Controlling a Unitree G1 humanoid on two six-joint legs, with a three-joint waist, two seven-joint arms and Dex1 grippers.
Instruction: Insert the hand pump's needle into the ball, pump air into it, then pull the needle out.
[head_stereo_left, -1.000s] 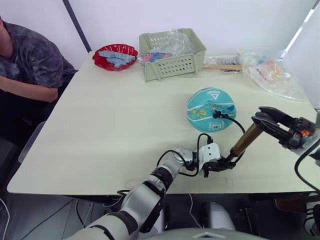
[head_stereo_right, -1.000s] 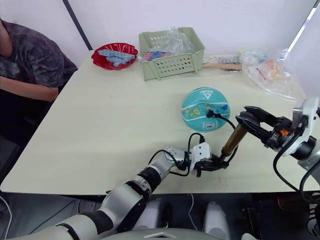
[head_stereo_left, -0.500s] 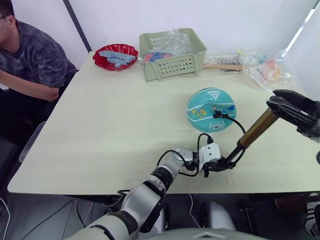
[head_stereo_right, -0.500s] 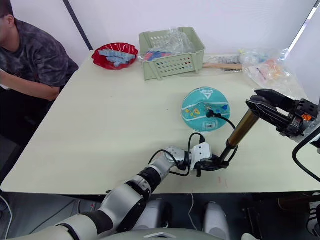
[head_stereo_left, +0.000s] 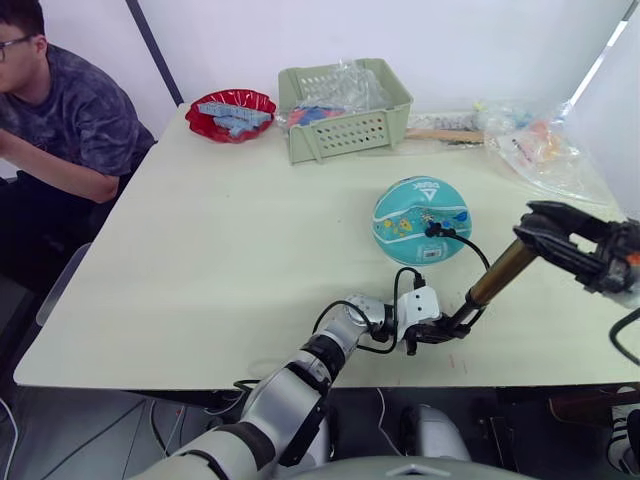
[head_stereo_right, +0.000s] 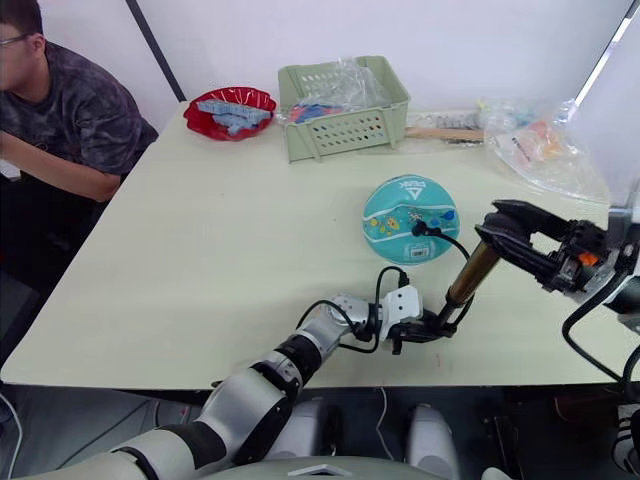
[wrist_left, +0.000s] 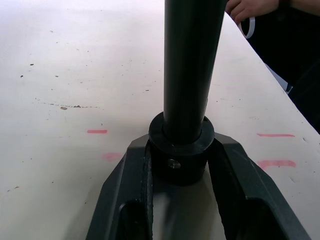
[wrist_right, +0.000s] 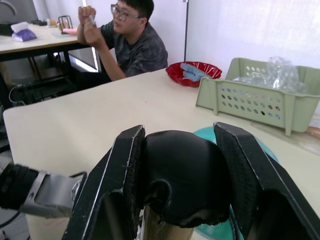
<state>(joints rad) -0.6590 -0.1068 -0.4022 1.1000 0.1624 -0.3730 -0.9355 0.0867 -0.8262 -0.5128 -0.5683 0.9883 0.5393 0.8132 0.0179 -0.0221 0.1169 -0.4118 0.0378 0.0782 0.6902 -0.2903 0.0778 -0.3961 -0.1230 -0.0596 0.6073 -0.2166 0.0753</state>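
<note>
We are in the pumping step. The ball (head_stereo_left: 423, 220) sits on the table (head_stereo_left: 220, 250) at about two o'clock from the table's middle, and the needle (head_stereo_left: 432, 229) with its black fitting appears to be seated in the ball's near face, the thin hose (head_stereo_left: 478, 252) arcing from it down to the pump's base.

The hand pump (head_stereo_left: 492, 283) stands tilted between our two arms, at about five o'clock from the ball. Our left gripper (wrist_left: 181, 170) is clamped on the black collar at the pump's lower end, pinning it near the table's front edge. Our right gripper (wrist_right: 181, 185) is clenched around the black cap at the top of the handle, with the bronze barrel leaning up towards two o'clock.

We judge the stroke to be under way, though we cannot tell how firm the ball is. The next move calls for driving the handle along the barrel's own axis while the left gripper holds the base steady, so the hose does not tug the needle sideways in the valve. The pulling-out is not yet done.

A person (head_stereo_left: 60, 110) sits at ten o'clock, to the left of the red bowl (head_stereo_left: 231, 112) and green basket (head_stereo_left: 345, 107).
</note>
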